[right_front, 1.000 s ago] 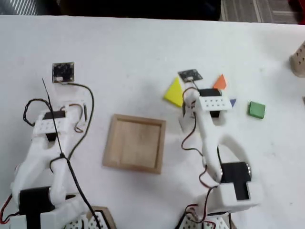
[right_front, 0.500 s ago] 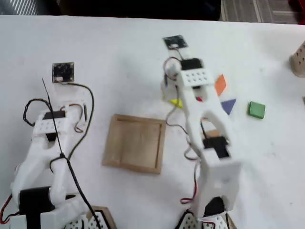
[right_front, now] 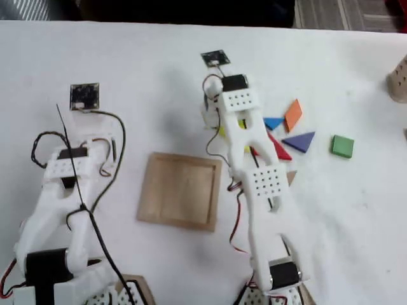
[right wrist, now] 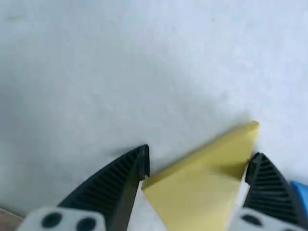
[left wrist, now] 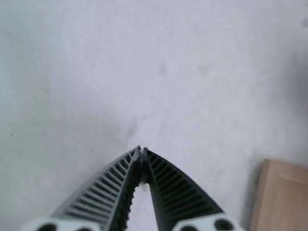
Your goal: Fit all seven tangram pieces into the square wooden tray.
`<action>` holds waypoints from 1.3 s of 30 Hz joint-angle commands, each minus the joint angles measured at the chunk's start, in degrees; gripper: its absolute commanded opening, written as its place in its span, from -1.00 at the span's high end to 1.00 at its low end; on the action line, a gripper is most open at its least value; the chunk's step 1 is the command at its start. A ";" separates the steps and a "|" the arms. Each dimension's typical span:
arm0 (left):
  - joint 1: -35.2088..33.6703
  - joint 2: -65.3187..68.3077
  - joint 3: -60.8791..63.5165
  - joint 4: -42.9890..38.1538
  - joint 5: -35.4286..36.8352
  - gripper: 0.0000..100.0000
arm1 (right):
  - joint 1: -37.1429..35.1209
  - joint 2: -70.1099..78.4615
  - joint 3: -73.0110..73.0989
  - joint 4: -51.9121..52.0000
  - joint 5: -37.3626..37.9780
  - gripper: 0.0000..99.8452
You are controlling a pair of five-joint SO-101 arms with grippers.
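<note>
The square wooden tray (right_front: pixel 180 190) lies flat on the white table between the two arms. My right gripper (right wrist: pixel 198 161) is open, with one finger on each side of the yellow triangle (right wrist: pixel 202 187) and its tip between them. In the high view the right arm (right_front: pixel 245 127) stretches over that triangle, so just a yellow sliver (right_front: pixel 221 131) shows. Beside the arm lie a blue triangle (right_front: pixel 273 122), an orange parallelogram (right_front: pixel 293 114), a red triangle (right_front: pixel 275 148), a purple triangle (right_front: pixel 299 141) and a green square (right_front: pixel 342 146). My left gripper (left wrist: pixel 141 153) is shut on nothing, over bare table near a tray corner (left wrist: pixel 281 197).
A tan piece (right_front: pixel 290 176) peeks out from beside the right arm. A pale wooden object (right_front: pixel 399 79) stands at the table's right edge. The left arm's cables (right_front: pixel 95 210) trail beside the tray. Bare table stretches beyond the tray.
The right arm has stretched forward and swung left over the yellow triangle, uncovering the red and blue triangles. The left arm has not moved.
</note>
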 commanded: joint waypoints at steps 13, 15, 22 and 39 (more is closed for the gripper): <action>-0.66 -2.77 -1.76 -1.23 -0.62 0.95 | -0.13 -0.04 -2.20 8.57 5.80 0.61; -0.66 -2.77 -1.76 -1.23 -0.62 0.95 | -0.31 -2.59 2.73 8.57 6.15 0.56; -0.66 -2.77 -1.76 -1.23 -0.62 0.95 | -2.42 -11.47 21.98 8.40 11.34 0.51; -0.66 -2.77 -1.76 -1.32 -0.62 0.95 | -2.24 -49.01 81.93 -18.95 16.53 0.51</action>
